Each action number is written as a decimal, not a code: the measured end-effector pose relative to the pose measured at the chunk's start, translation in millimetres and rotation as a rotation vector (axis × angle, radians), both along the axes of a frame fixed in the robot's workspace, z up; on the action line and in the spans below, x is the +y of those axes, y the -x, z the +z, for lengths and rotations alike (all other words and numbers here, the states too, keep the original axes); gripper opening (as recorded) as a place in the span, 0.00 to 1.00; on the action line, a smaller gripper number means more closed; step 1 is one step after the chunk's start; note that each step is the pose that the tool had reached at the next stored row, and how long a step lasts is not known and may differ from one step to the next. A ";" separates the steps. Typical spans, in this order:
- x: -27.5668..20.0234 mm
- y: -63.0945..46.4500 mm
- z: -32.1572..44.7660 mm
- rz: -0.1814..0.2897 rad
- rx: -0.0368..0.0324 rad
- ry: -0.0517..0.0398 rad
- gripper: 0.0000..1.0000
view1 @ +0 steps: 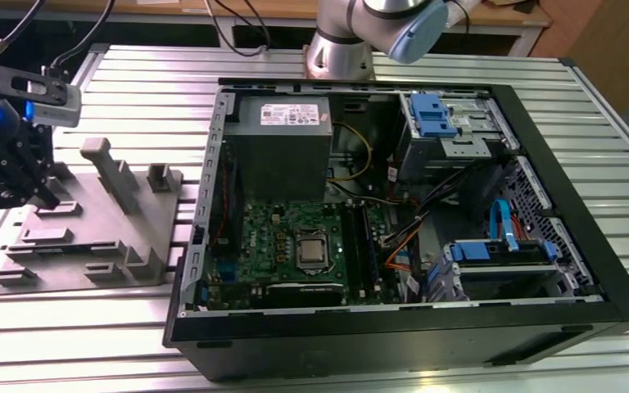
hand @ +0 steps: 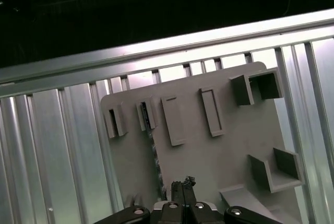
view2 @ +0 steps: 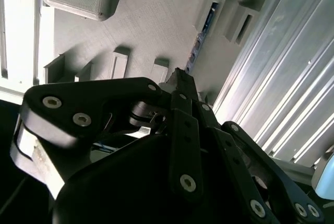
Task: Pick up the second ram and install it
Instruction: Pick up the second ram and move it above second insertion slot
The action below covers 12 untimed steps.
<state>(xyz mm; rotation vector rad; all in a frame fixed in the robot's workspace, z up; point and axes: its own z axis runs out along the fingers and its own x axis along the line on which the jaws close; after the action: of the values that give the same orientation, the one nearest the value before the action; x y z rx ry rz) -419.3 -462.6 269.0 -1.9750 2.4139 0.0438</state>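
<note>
Exterior view: one gripper (view1: 39,195) hangs over one grey fixture tray (view1: 128,241) at the frame's left; one open computer case (view1: 402,332) takes up centre and right.
Second ram (view2: 201,37): one, standing on edge in the fixture tray's slots, in both wrist views (hand: 154,151).
Gripper state: clenched, tips together, nothing seen between them, close to one end of the second ram.
Inside case: one motherboard (view1: 271,237), one power supply (view1: 282,143).

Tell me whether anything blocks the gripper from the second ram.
Nothing visible does. The gripper hangs above the grey fixture tray, close to the second ram lying in it, with no part between them.
</note>
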 end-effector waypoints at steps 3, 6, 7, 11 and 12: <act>-0.1 0.2 -2.8 0.030 -0.0003 0.0003 0.10; 0.0 1.4 -6.8 0.052 -0.0003 0.0003 0.10; -0.1 1.5 -8.0 0.056 -0.0005 0.0002 0.10; -0.5 1.6 -10.9 0.091 -0.0003 0.0002 0.10; -0.6 1.6 -11.7 0.100 -0.0002 0.0002 0.10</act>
<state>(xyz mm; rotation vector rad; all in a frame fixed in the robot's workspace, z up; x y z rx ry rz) -420.9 -463.2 257.4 -2.0943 2.3131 0.0451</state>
